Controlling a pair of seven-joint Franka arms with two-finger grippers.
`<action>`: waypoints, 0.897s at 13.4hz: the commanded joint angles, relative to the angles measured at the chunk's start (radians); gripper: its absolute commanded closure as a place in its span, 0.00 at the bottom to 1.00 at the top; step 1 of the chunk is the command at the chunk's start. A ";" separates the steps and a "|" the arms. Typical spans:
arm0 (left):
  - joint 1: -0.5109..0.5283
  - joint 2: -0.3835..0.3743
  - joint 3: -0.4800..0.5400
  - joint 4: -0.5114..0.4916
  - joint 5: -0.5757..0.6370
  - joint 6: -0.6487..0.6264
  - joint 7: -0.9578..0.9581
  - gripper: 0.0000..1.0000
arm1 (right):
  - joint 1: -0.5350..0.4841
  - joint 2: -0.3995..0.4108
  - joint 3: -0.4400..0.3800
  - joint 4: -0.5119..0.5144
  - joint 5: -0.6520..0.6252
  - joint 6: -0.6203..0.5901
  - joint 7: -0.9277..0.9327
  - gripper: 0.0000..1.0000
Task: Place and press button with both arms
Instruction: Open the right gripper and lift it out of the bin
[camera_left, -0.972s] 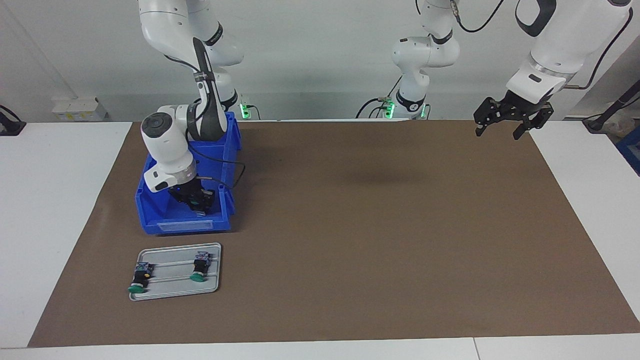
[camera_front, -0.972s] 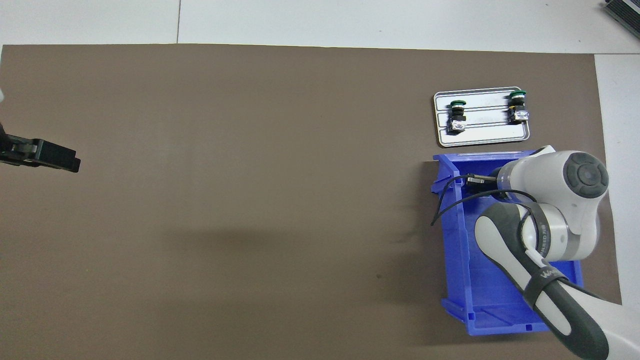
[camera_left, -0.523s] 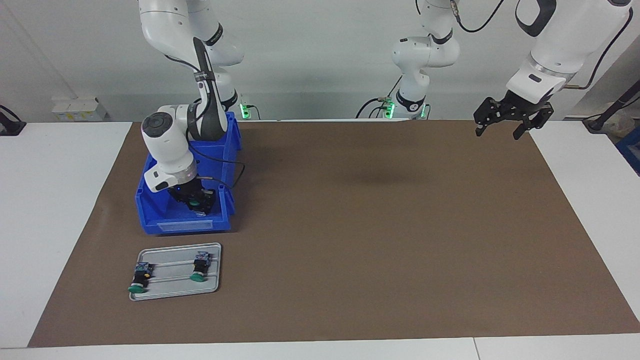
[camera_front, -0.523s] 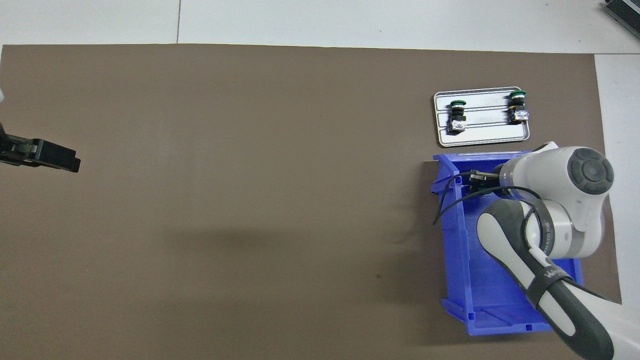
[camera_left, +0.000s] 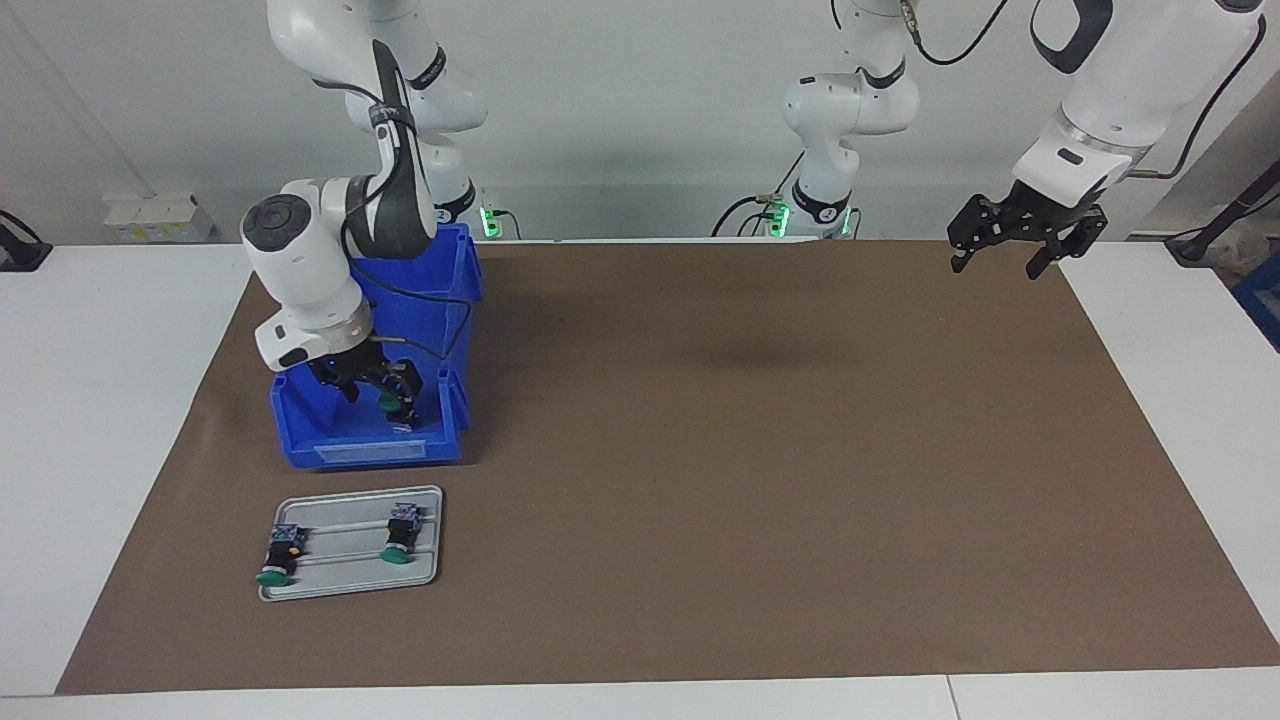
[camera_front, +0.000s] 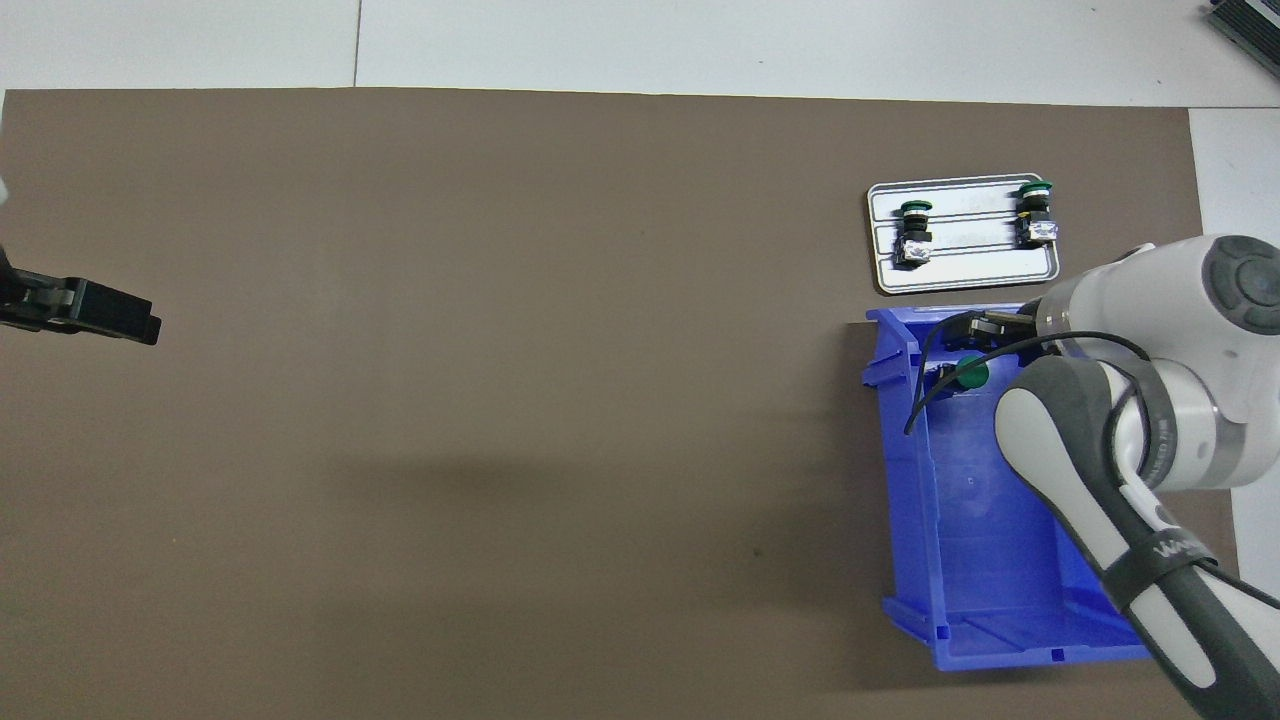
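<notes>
**Right gripper leaves a button in the bin**

The right gripper (camera_left: 378, 395) has risen from the floor of the blue bin (camera_left: 368, 452) and now hangs over it, fingers open above the green-capped button (camera_left: 388, 402). The tray (camera_left: 349, 582) has two buttons on it. The left gripper (camera_left: 1005, 255) waits, spread open.

Blue bin (camera_left: 330, 440), grey tray (camera_left: 420, 570), green-capped buttons (camera_left: 398, 555) (bases seemingly grey-blue).

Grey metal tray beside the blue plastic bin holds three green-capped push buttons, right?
No, two: the grey metal tray beside the blue plastic bin holds two green-capped push buttons, as the facing view shows.
</notes>
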 joint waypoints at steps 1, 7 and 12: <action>0.015 -0.026 -0.009 -0.028 -0.002 -0.004 -0.008 0.00 | -0.024 -0.010 0.004 0.123 -0.011 -0.158 -0.032 0.10; 0.015 -0.026 -0.011 -0.028 -0.002 -0.004 -0.008 0.00 | -0.042 -0.001 0.004 0.398 -0.011 -0.459 -0.074 0.08; 0.015 -0.026 -0.011 -0.028 -0.002 -0.004 -0.008 0.00 | -0.085 0.025 0.004 0.498 0.003 -0.516 -0.158 0.07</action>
